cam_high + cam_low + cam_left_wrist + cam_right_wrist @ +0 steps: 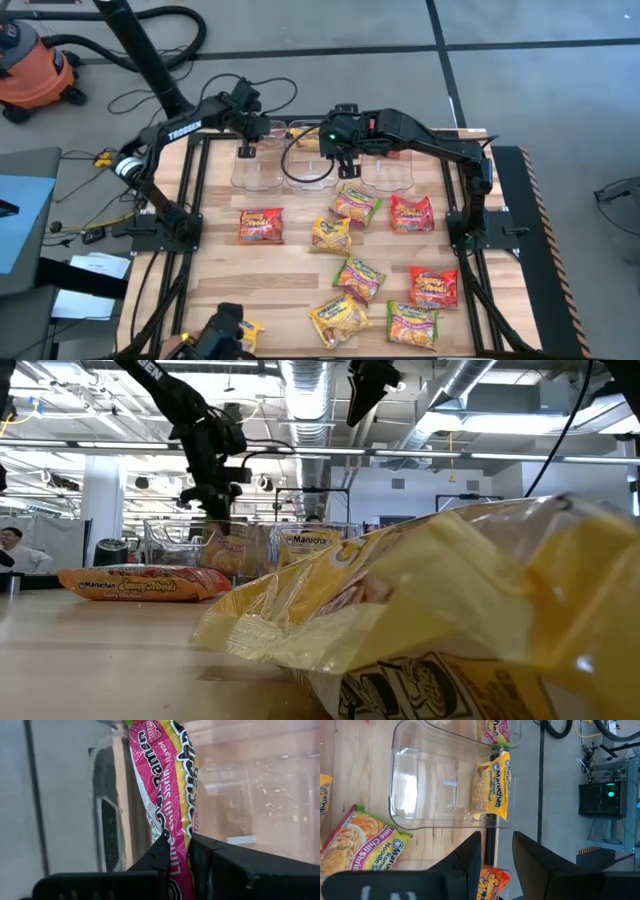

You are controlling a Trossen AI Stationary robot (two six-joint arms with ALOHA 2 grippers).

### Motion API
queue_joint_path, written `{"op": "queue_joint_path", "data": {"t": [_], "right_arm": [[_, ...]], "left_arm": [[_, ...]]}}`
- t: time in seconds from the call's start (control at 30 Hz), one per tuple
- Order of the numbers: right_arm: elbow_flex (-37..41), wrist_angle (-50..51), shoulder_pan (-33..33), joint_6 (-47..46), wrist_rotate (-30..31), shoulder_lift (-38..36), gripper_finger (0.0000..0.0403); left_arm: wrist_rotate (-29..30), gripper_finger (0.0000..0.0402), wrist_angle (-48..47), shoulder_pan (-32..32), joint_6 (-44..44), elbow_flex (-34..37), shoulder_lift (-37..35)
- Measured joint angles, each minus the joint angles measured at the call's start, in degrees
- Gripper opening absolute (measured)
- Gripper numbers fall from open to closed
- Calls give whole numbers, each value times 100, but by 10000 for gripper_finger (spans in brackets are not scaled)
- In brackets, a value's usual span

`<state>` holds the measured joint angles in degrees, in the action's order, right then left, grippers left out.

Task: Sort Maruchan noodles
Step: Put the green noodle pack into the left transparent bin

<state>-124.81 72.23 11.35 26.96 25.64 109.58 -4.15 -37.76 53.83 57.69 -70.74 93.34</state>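
Note:
Maruchan noodle packets lie scattered flat on the wooden table (290,265). Three clear bins stand along its far edge: left (255,172), middle (310,168), right (392,170). My left gripper (245,150) is over the left bin, shut on a green-and-pink packet (165,780) that hangs below it (228,550). My right gripper (497,850) hovers open and empty, high above the middle bin (420,780). A yellow packet (492,790) stands in that bin, leaning against its far wall. My left gripper pinches the green-and-pink packet near one end (179,865) between its two fingers (162,855). The fingers come steeply from above, slanting down. The packet hangs below them into the left bin; I cannot tell whether its lower end touches the bin's floor.
On the table lie red packets (260,225), (411,213), (433,287), yellow ones (330,233), (340,320) and green-and-pink ones (356,205), (358,277), (412,323). A yellow packet (450,610) lies right in front of the low camera. A red packet (492,880) shows beneath my right fingers.

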Motion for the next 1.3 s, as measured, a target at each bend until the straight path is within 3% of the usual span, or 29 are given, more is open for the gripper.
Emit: {"op": "queue_joint_path", "data": {"t": [0.23,0.87,1.3], "right_arm": [[0,70,-2,-8,-6,2,133],[0,69,-9,-13,-41,7,132],[-2,76,-9,-11,-36,7,132]], "left_arm": [[-353,22,173,245,-308,0,46],[-154,37,278,338,-372,0,46],[57,110,271,334,-594,-2,46]]}}
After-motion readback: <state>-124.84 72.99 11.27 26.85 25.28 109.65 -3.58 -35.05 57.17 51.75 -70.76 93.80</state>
